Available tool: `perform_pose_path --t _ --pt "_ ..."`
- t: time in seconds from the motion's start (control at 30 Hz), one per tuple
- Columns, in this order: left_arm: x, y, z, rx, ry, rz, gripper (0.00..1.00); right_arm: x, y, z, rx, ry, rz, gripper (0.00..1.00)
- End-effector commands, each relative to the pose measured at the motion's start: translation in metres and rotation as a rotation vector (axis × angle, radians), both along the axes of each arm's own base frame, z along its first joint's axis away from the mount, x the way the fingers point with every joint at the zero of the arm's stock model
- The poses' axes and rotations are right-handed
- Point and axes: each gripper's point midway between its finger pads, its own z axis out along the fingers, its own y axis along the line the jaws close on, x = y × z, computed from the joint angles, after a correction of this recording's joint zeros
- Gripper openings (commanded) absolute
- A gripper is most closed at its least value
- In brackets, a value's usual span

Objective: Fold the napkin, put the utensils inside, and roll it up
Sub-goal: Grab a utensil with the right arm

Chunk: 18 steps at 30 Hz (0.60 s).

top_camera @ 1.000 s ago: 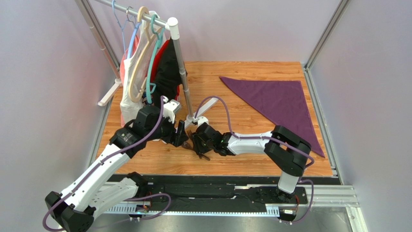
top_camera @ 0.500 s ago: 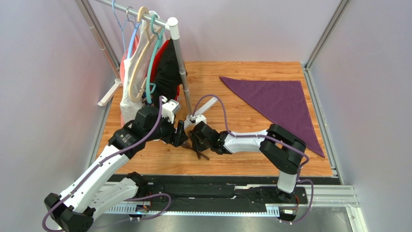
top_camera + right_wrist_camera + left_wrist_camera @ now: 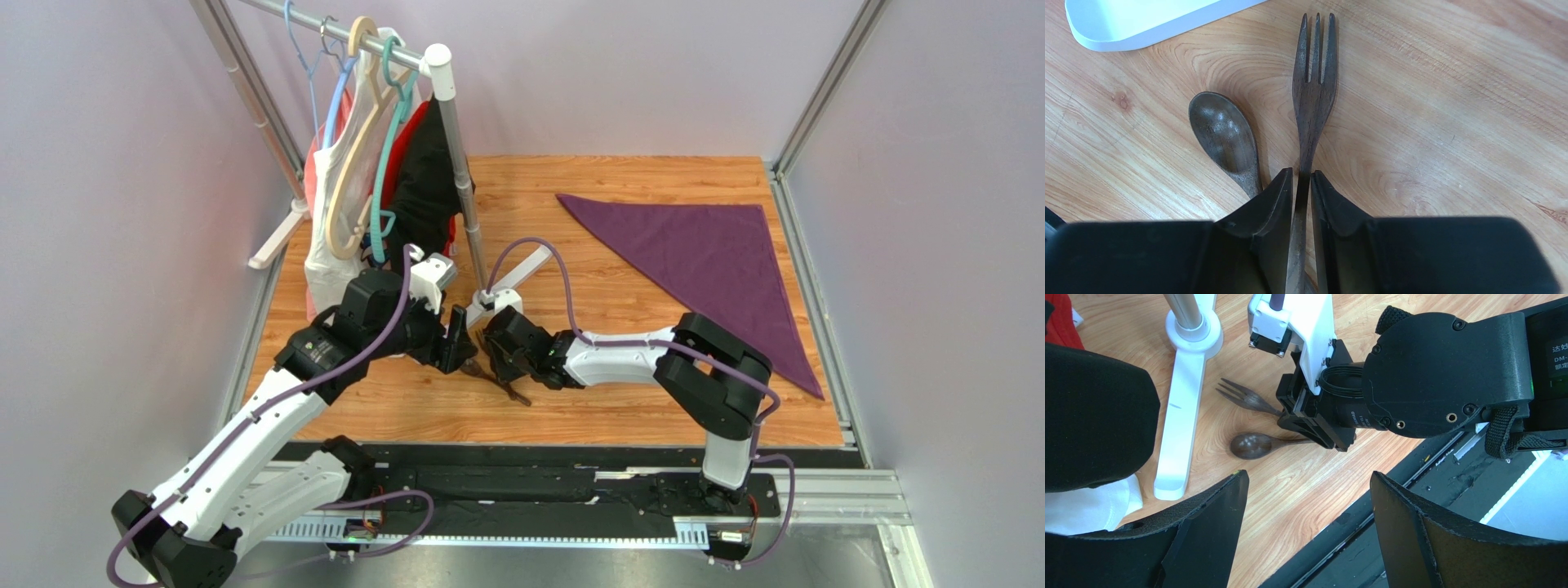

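Observation:
The purple napkin (image 3: 711, 263) lies flat as a folded triangle at the table's back right. A dark wooden fork (image 3: 1313, 92) and a matching spoon (image 3: 1224, 138) lie side by side on the wood near the front centre; the left wrist view shows the fork (image 3: 1244, 399) and spoon (image 3: 1252, 445) too. My right gripper (image 3: 1301, 177) is low over them, its two fingers pressed on either side of the fork's handle, and the spoon's handle runs under its left finger. My left gripper (image 3: 1309, 481) hovers open just left of them, holding nothing.
A clothes rack (image 3: 368, 159) with hangers and white, black and red garments stands at the back left. Its white foot (image 3: 1177, 422) lies right beside the utensils' heads. The table's black front rail (image 3: 1413, 471) runs close in front of the right gripper.
My right arm has slid a little to the left and its jaws have narrowed onto the fork's handle. The left arm has stayed still.

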Motion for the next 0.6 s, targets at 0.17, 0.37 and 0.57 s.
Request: perform_pose_path --t 0.17,0.37,0.57 --pt "0.002 0.000 0.003 -0.016 -0.010 0.011 0.82 0.008 -0.007 0.000 -0.036 -0.006 -0.014 0.08" --pt "0.002 -0.001 0.001 -0.013 -0.002 0.011 0.82 0.011 -0.047 0.040 -0.072 -0.080 -0.011 0.00" --pt "0.003 -0.001 0.001 -0.012 -0.001 0.009 0.82 0.036 -0.143 0.084 -0.186 -0.174 -0.078 0.00"
